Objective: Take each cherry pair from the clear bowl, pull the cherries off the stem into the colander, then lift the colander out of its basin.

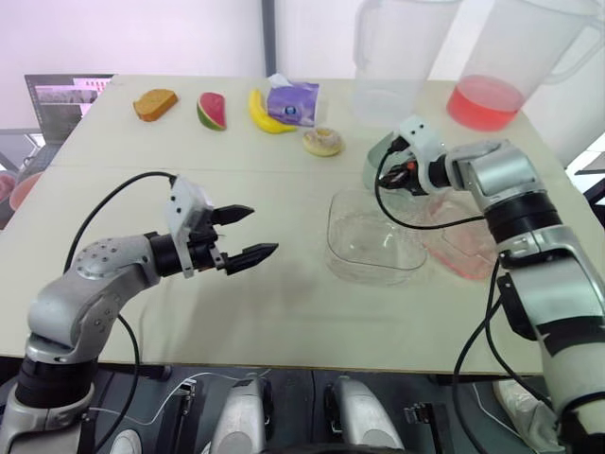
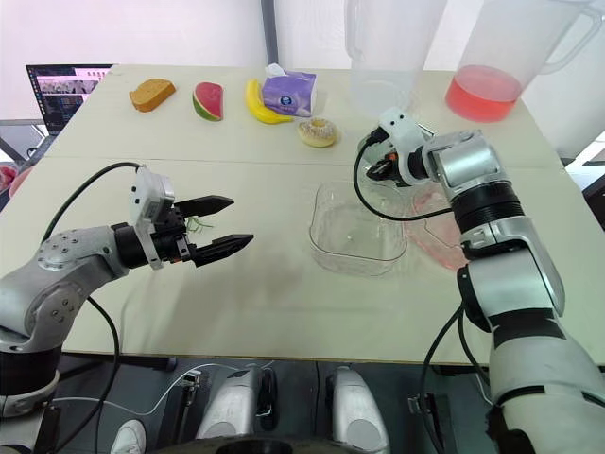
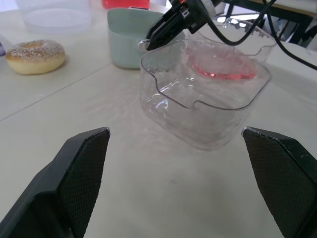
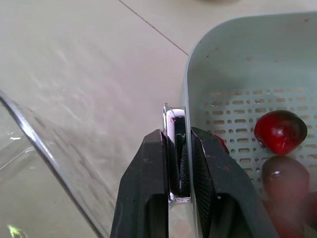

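My right gripper is shut on the near rim of the mint colander, with the wall pinched between its fingers. Red cherries lie on the colander's perforated floor. The colander stands just behind the clear bowl, which looks empty. My left gripper hovers open over bare table to the left of the bowl, pointing at it with nothing between its fingers. A small green stem lies on the table by the left gripper.
A clear bowl of pink liquid stands right of the empty bowl. Along the back stand a pitcher of red liquid, an empty pitcher, a doughnut, a banana, a tissue pack, a watermelon slice and bread.
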Available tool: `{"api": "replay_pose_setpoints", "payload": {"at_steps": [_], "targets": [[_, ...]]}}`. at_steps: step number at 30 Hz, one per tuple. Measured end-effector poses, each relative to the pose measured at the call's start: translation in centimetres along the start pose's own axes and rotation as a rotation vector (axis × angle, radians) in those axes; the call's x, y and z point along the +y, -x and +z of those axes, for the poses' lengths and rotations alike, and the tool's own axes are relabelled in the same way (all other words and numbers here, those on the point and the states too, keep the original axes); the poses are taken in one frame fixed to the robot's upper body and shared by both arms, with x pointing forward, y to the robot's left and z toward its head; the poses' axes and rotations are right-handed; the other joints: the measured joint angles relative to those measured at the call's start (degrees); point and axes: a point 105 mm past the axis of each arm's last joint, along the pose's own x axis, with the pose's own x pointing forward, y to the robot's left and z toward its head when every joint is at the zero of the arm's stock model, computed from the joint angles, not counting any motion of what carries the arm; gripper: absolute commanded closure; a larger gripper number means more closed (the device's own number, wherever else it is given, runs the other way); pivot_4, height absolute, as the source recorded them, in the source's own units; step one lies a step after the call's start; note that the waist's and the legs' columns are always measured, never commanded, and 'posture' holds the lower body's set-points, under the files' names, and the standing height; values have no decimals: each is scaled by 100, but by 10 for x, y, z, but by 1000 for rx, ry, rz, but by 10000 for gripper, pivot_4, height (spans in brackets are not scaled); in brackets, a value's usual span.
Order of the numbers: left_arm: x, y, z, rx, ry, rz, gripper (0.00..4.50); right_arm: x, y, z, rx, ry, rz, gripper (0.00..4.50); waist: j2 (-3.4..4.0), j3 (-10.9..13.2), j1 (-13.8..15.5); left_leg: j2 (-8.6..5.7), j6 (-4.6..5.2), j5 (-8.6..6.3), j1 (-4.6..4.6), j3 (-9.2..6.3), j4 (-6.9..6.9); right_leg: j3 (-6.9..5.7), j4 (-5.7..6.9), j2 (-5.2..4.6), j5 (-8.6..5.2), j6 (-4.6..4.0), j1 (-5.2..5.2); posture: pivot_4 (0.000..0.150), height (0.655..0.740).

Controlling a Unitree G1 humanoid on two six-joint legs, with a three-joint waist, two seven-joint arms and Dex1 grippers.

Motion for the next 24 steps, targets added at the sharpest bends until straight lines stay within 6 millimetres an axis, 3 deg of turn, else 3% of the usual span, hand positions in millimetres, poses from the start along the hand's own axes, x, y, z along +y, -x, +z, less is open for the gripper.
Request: {"api": "replay_pose_setpoints", "payload": {"at_steps": [8, 17, 21, 24], "targets": [[-1, 2, -3, 13, 4, -9, 0, 2, -3, 3, -3, 16, -6, 43450, 0, 0, -18, 2, -1, 0, 3, 0, -2, 0, 0, 1, 0, -1, 1, 1500, 7400], [-1, 3, -4, 13, -2, -16, 0, 2, -3, 4, -6, 21, -12, 234, 1, 0, -3, 1, -1, 0, 2, 0, -5, 0, 0, -1, 0, -1, 0, 1500, 7400], [-2, 3, -3, 8, -5, -20, 0, 1, -1, 7, -15, 21, -16, 234, 1, 0, -5, 1, -1, 0, 2, 1, -5, 0, 0, -1, 0, -1, -1, 1500, 7400], [0, 3, -3, 5, -2, -26, 0, -2, 11, 18, -52, 27, -36, 234, 4, 2, 5, 1, -1, 0, -1, 1, -6, 0, 0, -1, 0, -1, -4, 1500, 7400]]}}
